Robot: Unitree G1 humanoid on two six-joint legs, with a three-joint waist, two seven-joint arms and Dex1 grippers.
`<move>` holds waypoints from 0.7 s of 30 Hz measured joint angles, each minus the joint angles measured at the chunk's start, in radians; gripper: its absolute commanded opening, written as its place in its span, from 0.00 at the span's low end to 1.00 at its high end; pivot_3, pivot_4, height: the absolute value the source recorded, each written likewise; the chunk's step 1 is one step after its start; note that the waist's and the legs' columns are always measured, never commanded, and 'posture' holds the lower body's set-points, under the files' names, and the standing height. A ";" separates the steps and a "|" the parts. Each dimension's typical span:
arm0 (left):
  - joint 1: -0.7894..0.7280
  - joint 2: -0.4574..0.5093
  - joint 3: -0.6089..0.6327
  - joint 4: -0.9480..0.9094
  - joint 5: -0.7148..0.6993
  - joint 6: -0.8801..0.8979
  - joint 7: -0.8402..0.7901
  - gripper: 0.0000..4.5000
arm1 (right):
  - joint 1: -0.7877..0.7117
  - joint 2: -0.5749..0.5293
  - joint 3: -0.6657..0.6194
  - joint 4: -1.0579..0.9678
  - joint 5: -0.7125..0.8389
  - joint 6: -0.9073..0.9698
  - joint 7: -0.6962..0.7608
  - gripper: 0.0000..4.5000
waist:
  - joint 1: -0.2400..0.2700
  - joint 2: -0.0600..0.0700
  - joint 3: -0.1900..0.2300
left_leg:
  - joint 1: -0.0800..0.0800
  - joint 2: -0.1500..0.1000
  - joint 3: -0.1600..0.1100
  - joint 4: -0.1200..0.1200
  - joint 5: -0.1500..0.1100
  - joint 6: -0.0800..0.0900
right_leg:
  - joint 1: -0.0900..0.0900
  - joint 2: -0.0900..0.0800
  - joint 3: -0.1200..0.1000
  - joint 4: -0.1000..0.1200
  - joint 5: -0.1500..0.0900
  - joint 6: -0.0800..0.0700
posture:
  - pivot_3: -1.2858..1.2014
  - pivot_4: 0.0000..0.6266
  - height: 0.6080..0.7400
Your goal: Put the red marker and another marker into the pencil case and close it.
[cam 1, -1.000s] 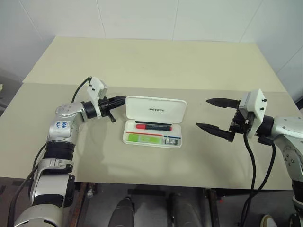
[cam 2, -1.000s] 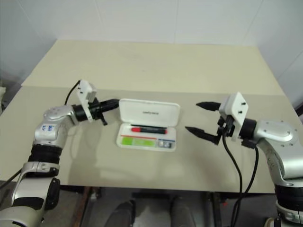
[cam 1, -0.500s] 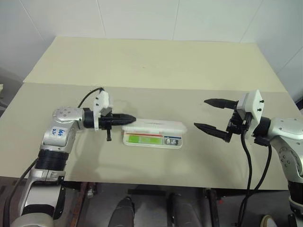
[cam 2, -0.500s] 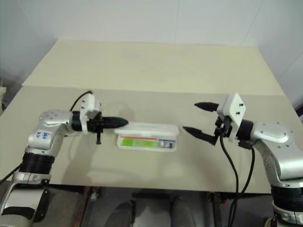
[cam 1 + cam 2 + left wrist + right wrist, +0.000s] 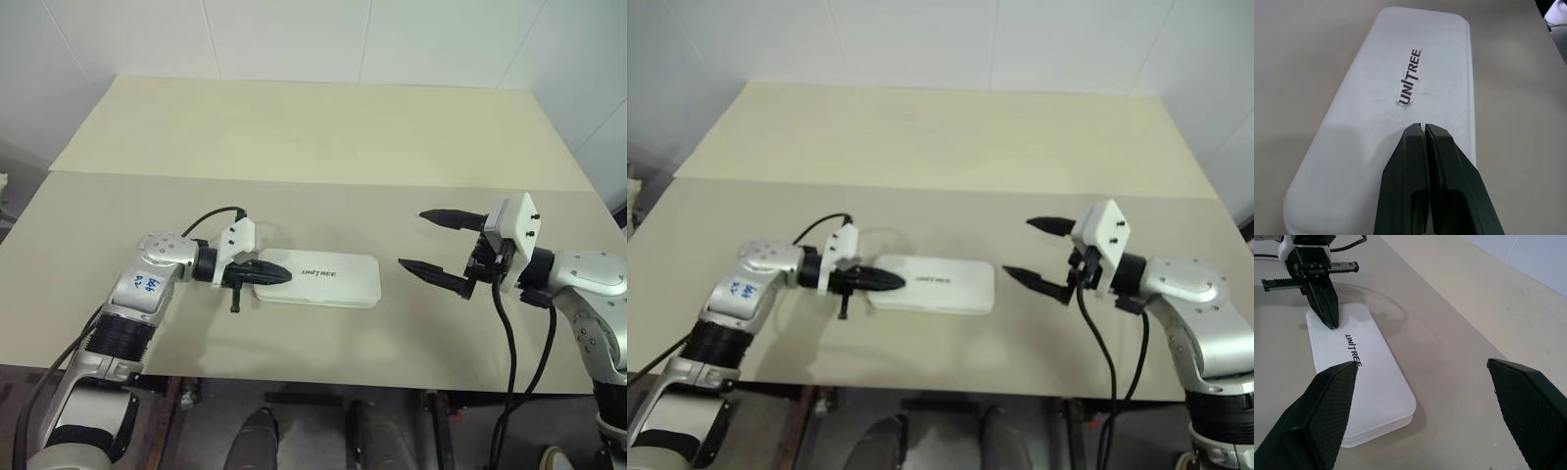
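- Left eye view, item one: pencil case (image 5: 323,280), flat white hard plastic, rounded-rectangle outline, smooth matte lid printed "UNITREE" in dark letters. It lies near the front edge of the table (image 5: 294,127), between the two arms, with the lid down flat on its base.
- Item two: left gripper (image 5: 277,275), two slim black tapered fingers pressed together with nothing between them. The tips rest on or just over the lid's left end; in the left wrist view they sit just short of the lettering.
- Item three: right gripper (image 5: 423,238), black wedge-shaped fingers spread wide and empty, hovering just a short way from the case's right end.
- Item four: table, pale beige, plain matte top with a seam running across it.
- Contents: red marker and second marker cannot be seen; with the lid shut, presumably inside.
- Task status, judged: packing appears done and the lid is lowered. Left, if anything: a firm press to latch it. Whether it has clicked shut cannot be told.
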 measured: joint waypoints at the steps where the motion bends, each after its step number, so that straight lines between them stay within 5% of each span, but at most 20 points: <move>1: 0.000 0.000 -0.010 -0.012 0.005 -0.001 0.000 0.01 | 0.000 0.000 0.000 -0.002 0.000 -0.001 -0.004 1.00 | 0.000 0.000 0.000 | 0.000 0.000 0.000 0.000 0.000 0.000 | 0.000 0.000 0.000 0.000 0.000 0.000 | 0.52 0.24 1.00; 13: 0.026 -0.014 -0.005 -0.090 -0.020 0.100 0.055 0.01 | 0.022 0.012 0.002 -0.004 0.000 -0.004 -0.027 1.00 | 0.000 0.000 0.000 | 0.001 0.000 0.000 0.000 0.000 0.000 | 0.002 0.000 0.000 0.000 0.000 0.000 | 0.52 0.24 1.00; 19: 0.057 0.015 0.163 -0.134 -0.151 0.099 0.043 0.01 | 0.014 0.005 0.004 0.000 0.015 -0.005 0.002 1.00 | -0.006 0.000 0.000 | 0.002 0.000 0.000 -0.001 0.000 0.000 | 0.002 0.000 0.000 -0.001 0.000 0.000 | 0.52 0.24 1.00; 21: 0.079 0.052 0.231 -0.138 -0.173 0.093 0.048 0.10 | 0.002 -0.005 0.000 0.001 0.027 -0.005 0.014 1.00 | -0.005 0.000 0.000 | 0.002 0.000 0.000 -0.001 0.000 0.000 | 0.002 0.000 0.000 -0.001 0.000 0.000 | 0.52 0.24 1.00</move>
